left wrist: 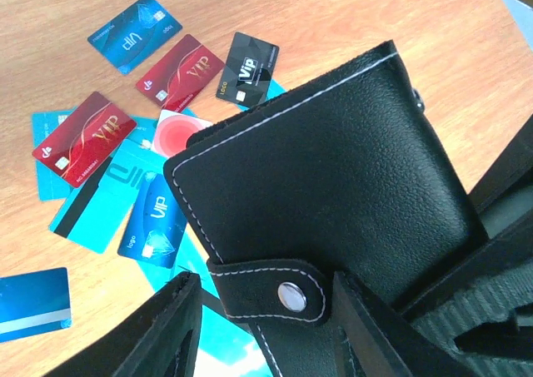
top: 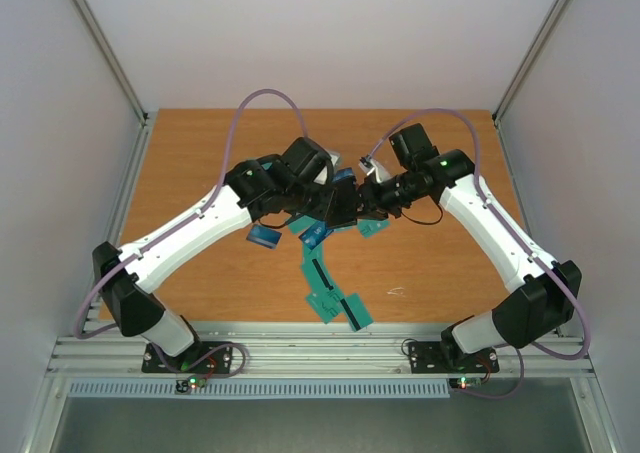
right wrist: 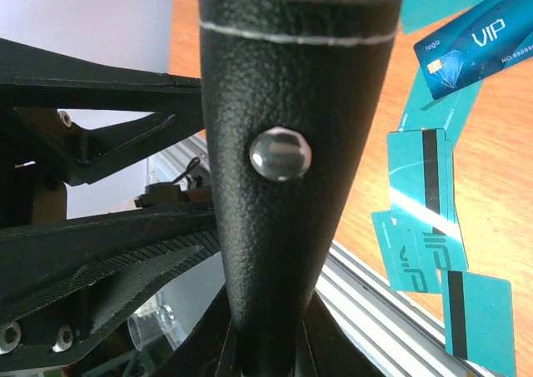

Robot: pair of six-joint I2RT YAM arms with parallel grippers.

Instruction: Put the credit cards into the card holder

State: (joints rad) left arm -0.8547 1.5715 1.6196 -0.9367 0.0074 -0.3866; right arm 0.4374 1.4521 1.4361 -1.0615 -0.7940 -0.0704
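Right gripper (right wrist: 266,348): fingers pinched narrow on the lower end of the card holder (right wrist: 283,102), which rises up the centre of the frame with its snap stud facing the camera. Left gripper (left wrist: 266,310): fingers half-parted, flanking the holder's snap strap at bottom centre; actual contact cannot be told. Holder sits clear above the table (left wrist: 333,11). Credit cards (left wrist: 108,136) lie scattered flat at left and upper left.

blue card, top (left wrist: 133,34): "VIP"
upper red card (left wrist: 179,71): "VIP"
lower red card (left wrist: 83,137): "VIP"
black card (left wrist: 247,69): "VIP", "LOGO"
blue diamond card (right wrist: 475,44): "VIP", "logo"
teal card (right wrist: 416,260): "VIP"
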